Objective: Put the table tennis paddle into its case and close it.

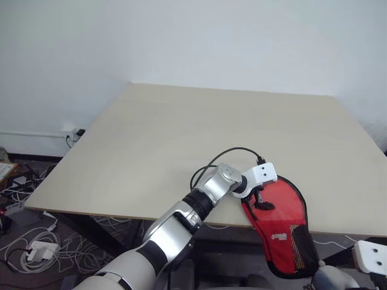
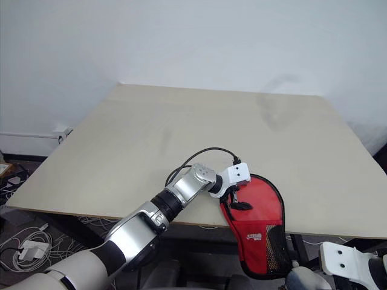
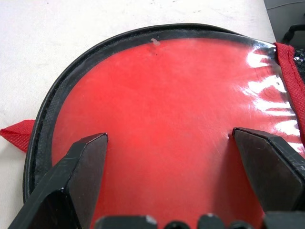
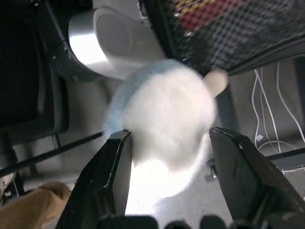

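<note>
Here, tan table point(image 1: 181, 139), white wall point(image 1: 193, 36).

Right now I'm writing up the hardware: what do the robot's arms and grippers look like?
The left arm has silver metallic shells with black joint bands and a white block at the wrist. A black cable loops over the wrist. Left gripper and right gripper each carry two black, wedge-shaped fingers.

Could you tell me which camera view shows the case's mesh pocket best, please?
The right eye view: the case shows whole, mesh pocket hanging past the table edge. The left eye view matches; the right wrist view catches a broad part of the mesh up close, the left only a sliver.
</note>
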